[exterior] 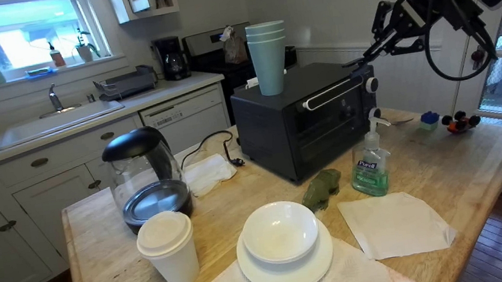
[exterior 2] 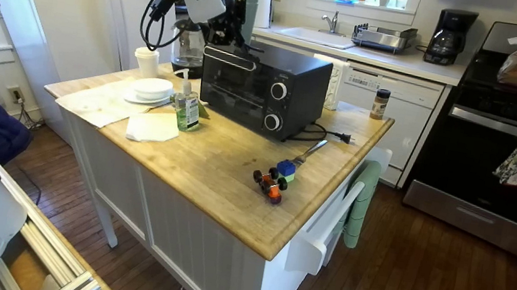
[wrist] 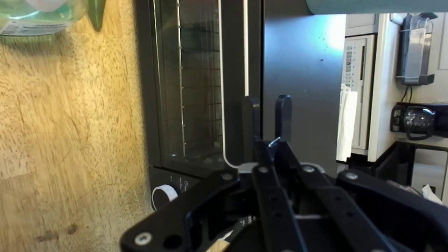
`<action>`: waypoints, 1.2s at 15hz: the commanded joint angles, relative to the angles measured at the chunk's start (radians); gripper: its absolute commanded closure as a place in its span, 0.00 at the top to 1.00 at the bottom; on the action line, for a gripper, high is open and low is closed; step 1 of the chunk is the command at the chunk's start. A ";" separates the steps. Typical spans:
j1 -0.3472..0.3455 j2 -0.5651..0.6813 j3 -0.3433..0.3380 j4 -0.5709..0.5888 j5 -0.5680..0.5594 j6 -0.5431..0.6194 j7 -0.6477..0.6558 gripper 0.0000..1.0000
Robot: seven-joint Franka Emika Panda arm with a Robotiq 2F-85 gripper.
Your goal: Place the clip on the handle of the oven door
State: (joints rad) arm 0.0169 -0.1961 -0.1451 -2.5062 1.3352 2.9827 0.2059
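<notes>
A dark clip [wrist: 283, 115] with two prongs and a glint of metal at its base is held in my gripper [wrist: 269, 144]. The gripper [exterior: 371, 53] is shut on it above the right front of the black toaster oven. The clip also shows in an exterior view [exterior: 355, 63], small and dark. The handle [exterior: 334, 93], a bar with pale edges, runs along the top of the oven door [exterior: 326, 126]. In the wrist view, one prong overlaps the handle's [wrist: 232, 80] upper pale edge and the other lies over the oven top. I cannot tell whether they touch.
Light-blue stacked cups [exterior: 268, 61] stand on the oven top. A green sanitizer bottle [exterior: 371, 169] and a frog figure [exterior: 321, 190] stand before the door. White dishes [exterior: 283, 238], a glass kettle [exterior: 146, 174], a fork [exterior 2: 309, 153] and small toys [exterior 2: 270, 183] are on the table.
</notes>
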 commanded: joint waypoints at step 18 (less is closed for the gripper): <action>-0.035 0.021 0.003 0.002 -0.334 -0.125 0.325 0.03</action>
State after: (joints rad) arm 0.0004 -0.1871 -0.1452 -2.5141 1.0564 2.8838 0.4753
